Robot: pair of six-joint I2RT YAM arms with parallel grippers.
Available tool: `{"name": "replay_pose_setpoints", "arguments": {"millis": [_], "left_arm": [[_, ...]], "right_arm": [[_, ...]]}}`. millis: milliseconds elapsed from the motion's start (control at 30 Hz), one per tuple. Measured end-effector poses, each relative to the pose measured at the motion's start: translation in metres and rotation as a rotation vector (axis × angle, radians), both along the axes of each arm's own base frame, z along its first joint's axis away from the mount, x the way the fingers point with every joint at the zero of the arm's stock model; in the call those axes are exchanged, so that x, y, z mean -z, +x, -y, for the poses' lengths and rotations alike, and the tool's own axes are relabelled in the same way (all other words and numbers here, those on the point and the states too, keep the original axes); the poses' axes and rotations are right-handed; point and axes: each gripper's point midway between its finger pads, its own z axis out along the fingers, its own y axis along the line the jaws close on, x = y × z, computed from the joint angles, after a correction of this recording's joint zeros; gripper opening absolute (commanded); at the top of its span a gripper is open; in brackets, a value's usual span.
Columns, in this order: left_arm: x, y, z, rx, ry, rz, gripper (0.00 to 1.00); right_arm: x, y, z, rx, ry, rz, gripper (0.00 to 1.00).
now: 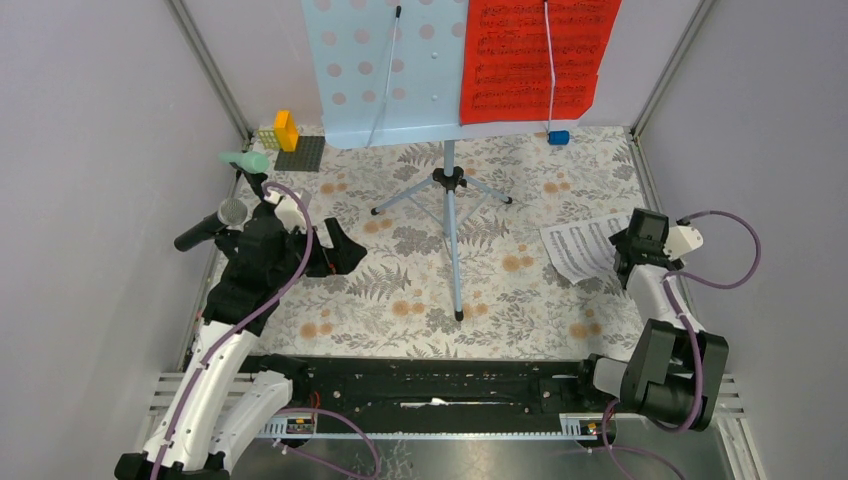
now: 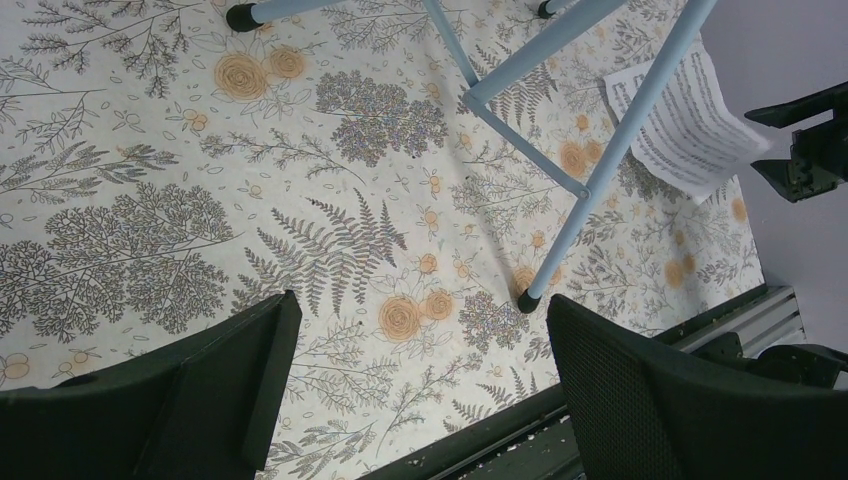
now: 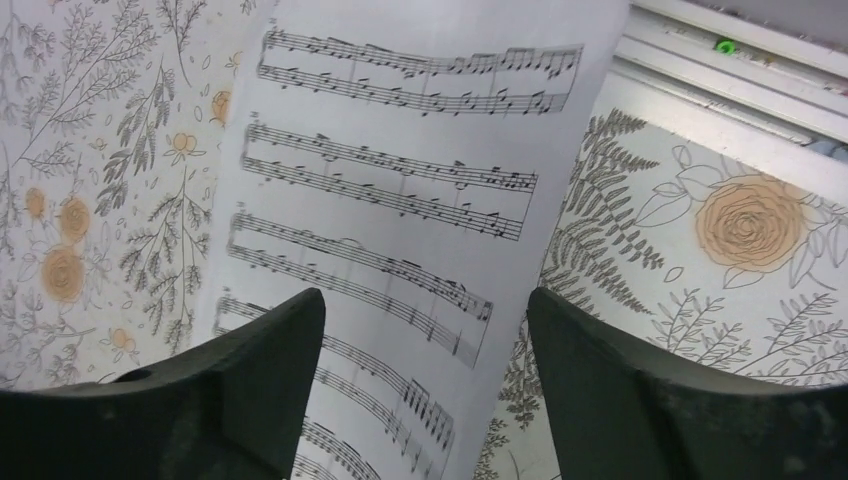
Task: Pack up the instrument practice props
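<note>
Over on the right, the right gripper [image 3: 425, 300] hangs directly above the white printed music sheet [image 3: 400, 150]. Its two black fingers [image 3: 250, 380] stand spread apart with nothing pinched between them. The paper lies beneath them on the floral-patterned tablecloth [image 3: 740, 230], near the table's right edge. From overhead, the sheet's right end sits under that gripper.

Across the table, the left gripper [image 2: 420, 330] hovers over bare cloth, fingers wide apart too, holding nothing. One black-capped foot of the rack lands just ahead of them.

Centre stage, the pale blue perforated metal music rack [image 1: 390, 75] stands upright on its tripod legs [image 1: 450, 200]. The red music sheet [image 1: 535, 60] rests on the right half of its desk, with a thin white wire arm across it.

At the far left, the mint-green microphone [image 1: 245, 160] and the black microphone with a grey mesh head [image 1: 205, 232] sit close to the left arm. What holds them up I cannot tell.

In the back-left corner, yellow and orange building bricks [image 1: 283, 130] sit by a grey studded plate [image 1: 300, 153]. A small blue object sits just below the red sheet's lower corner.
</note>
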Motion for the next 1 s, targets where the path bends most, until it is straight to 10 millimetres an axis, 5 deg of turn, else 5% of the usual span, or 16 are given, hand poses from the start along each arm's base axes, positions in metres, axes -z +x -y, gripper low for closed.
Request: {"name": "replay_pose_setpoints", "arguments": {"millis": [167, 433, 733, 833, 1000], "left_arm": [[0.003, 0.002, 0.001, 0.003, 0.001, -0.011, 0.99], [0.005, 0.003, 0.001, 0.001, 0.004, -0.018, 0.99], [-0.002, -0.001, -0.009, -0.038, 0.031, -0.005, 0.98], [-0.03, -0.005, -0.017, -0.078, 0.036, 0.051, 0.99], [-0.138, -0.018, -0.031, -0.138, -0.014, 0.28, 0.99]], "right_arm": [[-0.011, -0.005, 0.005, 0.029, -0.015, 0.026, 0.89], [-0.073, -0.018, 0.002, 0.024, -0.079, 0.198, 0.9], [-0.122, -0.009, -0.064, -0.359, 0.032, 0.332, 0.92], [-0.147, -0.008, -0.085, -0.477, 0.061, 0.375, 0.93], [-0.2, -0.02, -0.106, -0.599, 0.027, 0.462, 0.94]]}}
